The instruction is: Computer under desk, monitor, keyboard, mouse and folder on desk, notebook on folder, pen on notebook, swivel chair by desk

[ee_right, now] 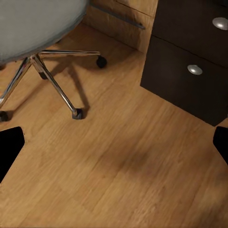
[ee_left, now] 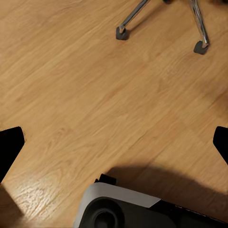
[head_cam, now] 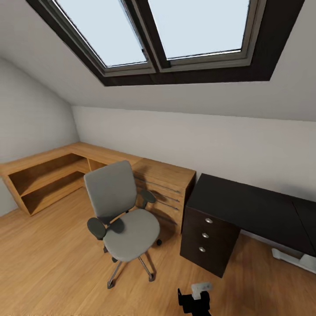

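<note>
The grey swivel chair (head_cam: 125, 219) stands on the wood floor in front of the light wood cabinet, its seat bare. To its right is the black desk (head_cam: 245, 206) with three dark drawers (head_cam: 205, 235); the part of its top in view is bare. Computer, monitor, keyboard, mouse, folder, notebook and pen are out of view. My left gripper (ee_left: 114, 145) hangs open over bare floor near the chair's silver legs (ee_left: 124, 28). My right gripper (ee_right: 114, 145) is open above the floor between the chair's base (ee_right: 52, 80) and the desk drawers (ee_right: 190, 66).
A light wood L-shaped cabinet (head_cam: 57, 169) with open shelves runs along the left wall behind the chair. The desk's white leg (head_cam: 294, 259) lies low at the right. My own base (ee_left: 128, 211) sits just under the left gripper. Skylights (head_cam: 175, 30) fill the sloped ceiling.
</note>
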Available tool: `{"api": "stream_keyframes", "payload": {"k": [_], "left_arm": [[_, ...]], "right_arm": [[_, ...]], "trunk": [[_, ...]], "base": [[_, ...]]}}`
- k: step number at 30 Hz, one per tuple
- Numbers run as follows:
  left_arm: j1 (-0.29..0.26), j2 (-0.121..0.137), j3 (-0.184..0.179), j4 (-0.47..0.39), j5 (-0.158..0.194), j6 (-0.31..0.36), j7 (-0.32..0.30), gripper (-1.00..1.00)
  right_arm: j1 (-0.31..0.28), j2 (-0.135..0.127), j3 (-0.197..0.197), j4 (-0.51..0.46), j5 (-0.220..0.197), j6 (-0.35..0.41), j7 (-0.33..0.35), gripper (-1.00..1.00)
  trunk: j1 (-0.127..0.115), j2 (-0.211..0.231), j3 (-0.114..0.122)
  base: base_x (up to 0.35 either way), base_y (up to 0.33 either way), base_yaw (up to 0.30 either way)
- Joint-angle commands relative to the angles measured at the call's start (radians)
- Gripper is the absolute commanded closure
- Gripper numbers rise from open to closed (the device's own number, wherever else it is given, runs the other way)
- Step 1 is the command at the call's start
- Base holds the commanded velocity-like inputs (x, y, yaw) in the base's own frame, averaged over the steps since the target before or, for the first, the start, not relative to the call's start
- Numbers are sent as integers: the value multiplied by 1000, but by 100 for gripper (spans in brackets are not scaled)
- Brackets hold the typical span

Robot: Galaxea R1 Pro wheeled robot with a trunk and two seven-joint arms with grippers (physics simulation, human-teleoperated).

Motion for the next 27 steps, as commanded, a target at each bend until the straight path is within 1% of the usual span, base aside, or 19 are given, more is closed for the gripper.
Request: {"api": "stream_keyframes", "payload": {"k": [1, 6, 15, 27], "left_arm": [[0, 1, -5, -2, 0, -1, 8, -100], [0, 1, -4, -2, 0, -3, 8, -100], [0, 0, -4, -2, 0, -9, 8, -100], [0, -1, -4, -2, -1, -12, 8, -100]], "right_arm": [[-1, 0, 8, 0, -2, -1, -6, -100], [0, 0, 8, 0, -2, -10, -6, -100], [14, -3, 8, 0, -3, -69, -6, -100], [21, -3, 7, 0, -4, -87, -6, -100]], "trunk": [[1, -2, -1], [1, -2, 3], [1, -2, 9], [1, -2, 10]], "base": [[0, 0, 249], [0, 0, 237], [0, 0, 251], [0, 0, 254]]}}
